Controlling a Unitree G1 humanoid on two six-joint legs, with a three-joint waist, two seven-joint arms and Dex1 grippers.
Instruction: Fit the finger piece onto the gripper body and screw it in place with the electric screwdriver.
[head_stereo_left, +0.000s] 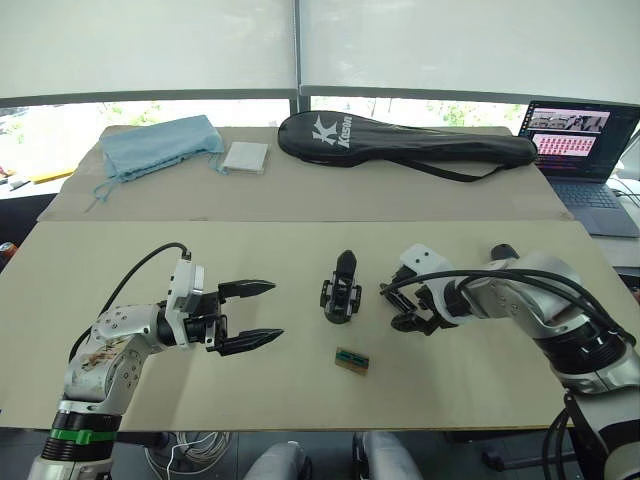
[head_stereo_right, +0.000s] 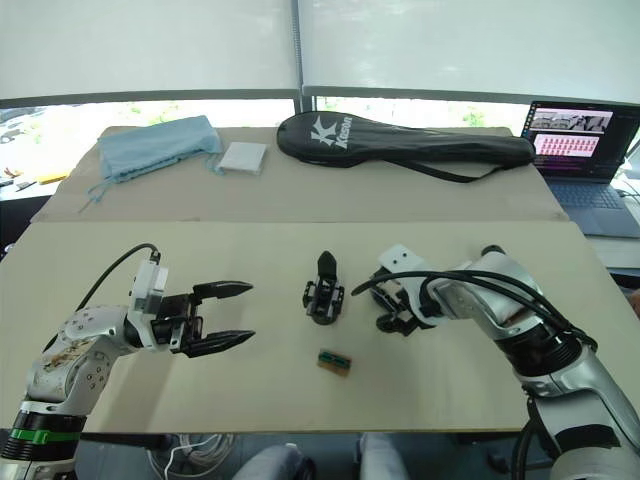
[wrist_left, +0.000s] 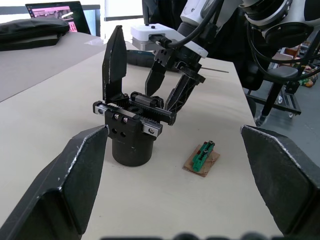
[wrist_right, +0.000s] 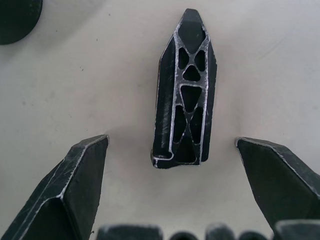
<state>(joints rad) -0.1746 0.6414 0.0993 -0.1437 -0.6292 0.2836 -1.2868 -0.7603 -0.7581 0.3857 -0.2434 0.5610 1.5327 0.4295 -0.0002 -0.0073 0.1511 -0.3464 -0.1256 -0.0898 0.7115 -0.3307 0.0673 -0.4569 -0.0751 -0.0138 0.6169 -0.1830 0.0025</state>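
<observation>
The gripper body (head_stereo_left: 341, 292) stands mid-table, a black block with one pointed finger sticking up; the left wrist view shows it too (wrist_left: 131, 131). My left gripper (head_stereo_left: 277, 310) hovers open to its left, pointing at it. The finger piece (wrist_right: 185, 95) lies flat on the table, ribbed face up. My right gripper (wrist_right: 171, 140) points down over it, open, one finger on each side and neither touching it. That gripper (head_stereo_left: 408, 318) is just right of the gripper body. The electric screwdriver (wrist_left: 137, 57) lies beyond the right gripper, mostly hidden by the arm, its thin bit (wrist_left: 215, 70) showing.
A small green-brown block (head_stereo_left: 352, 362) lies near the front edge, below the gripper body. At the back are a black racket bag (head_stereo_left: 400, 140), a blue cloth (head_stereo_left: 160, 145) and a small white pad (head_stereo_left: 245, 157). A laptop (head_stereo_left: 580, 150) stands at the far right.
</observation>
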